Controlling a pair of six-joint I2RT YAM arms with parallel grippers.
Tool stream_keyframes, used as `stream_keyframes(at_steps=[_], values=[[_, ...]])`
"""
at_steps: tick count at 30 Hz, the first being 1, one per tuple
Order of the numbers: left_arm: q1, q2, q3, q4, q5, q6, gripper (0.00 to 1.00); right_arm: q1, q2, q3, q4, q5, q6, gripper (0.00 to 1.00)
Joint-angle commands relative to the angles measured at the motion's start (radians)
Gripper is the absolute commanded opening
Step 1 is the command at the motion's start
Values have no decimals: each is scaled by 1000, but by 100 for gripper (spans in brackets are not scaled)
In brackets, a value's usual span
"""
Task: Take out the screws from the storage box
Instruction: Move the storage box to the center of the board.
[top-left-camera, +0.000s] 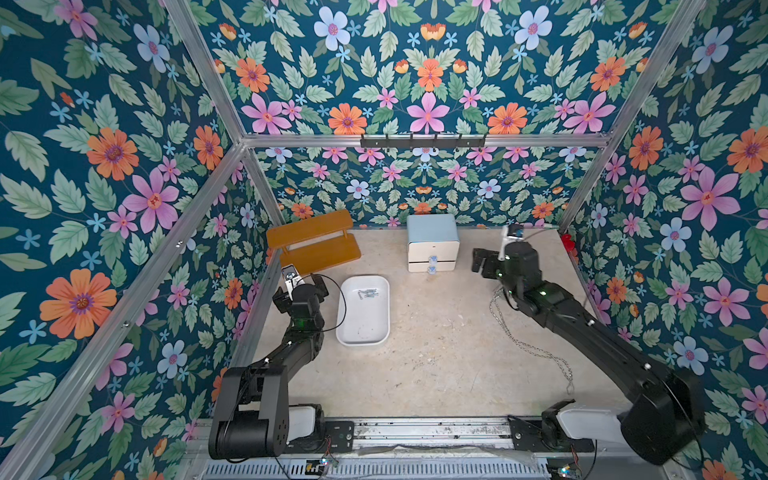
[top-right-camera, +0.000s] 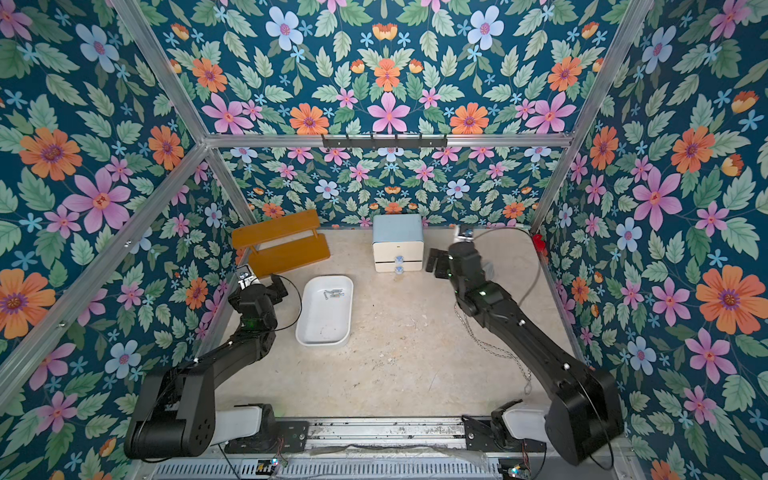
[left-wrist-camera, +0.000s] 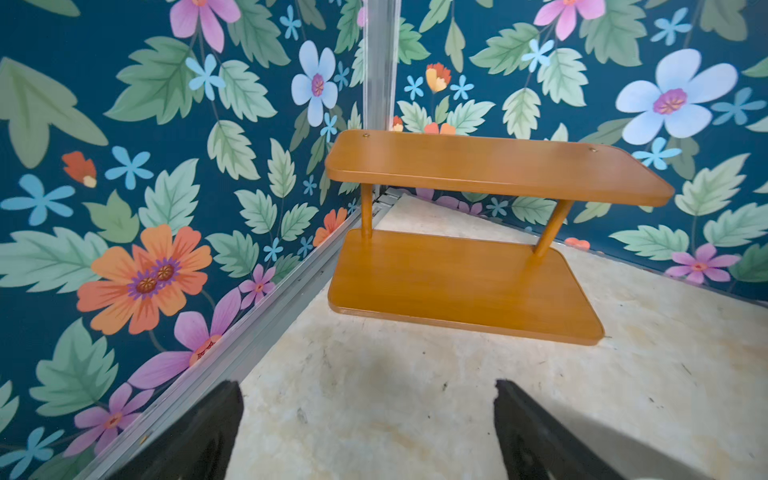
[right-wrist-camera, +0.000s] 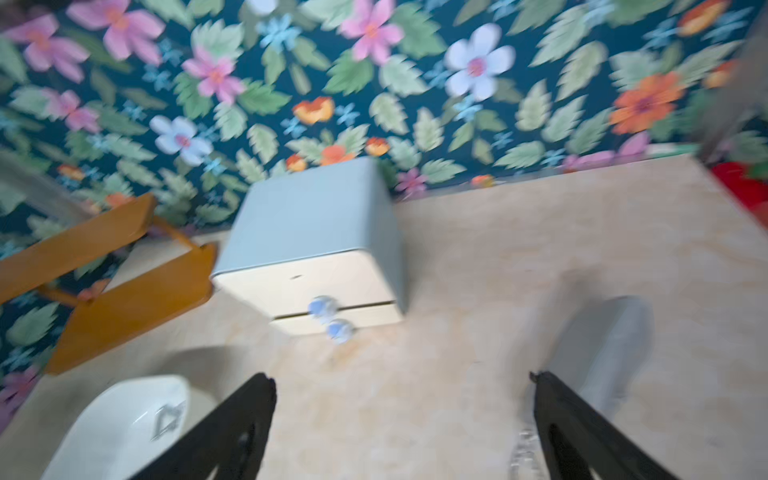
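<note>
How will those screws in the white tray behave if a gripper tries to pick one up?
The screws look thin and metal: probably stiff, light, hard to pinch. They lie bunched, so gripping one may nudge others. The tray looks smooth inside, so they likely slide or roll.

Left arm, right arm: both matte black, white base shells, green lights glowing, thin black cable looping at three o'clock.

L tool jaws apart, empty, R tool likewise
</note>
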Motion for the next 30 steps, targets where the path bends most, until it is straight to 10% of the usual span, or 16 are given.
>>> stream_keyframes(at_steps=[1, 14, 30], values=[[1, -11, 11, -144, -26, -59, 99, 127, 185, 181, -328, -17, 105, 94], [2, -42, 24, -225, -152, -110, 99, 336, 750, 754, -609, -182, 244, 76], [2, -37, 28, -241, -152, -127, 99, 371, 889, 874, -652, -237, 279, 48]])
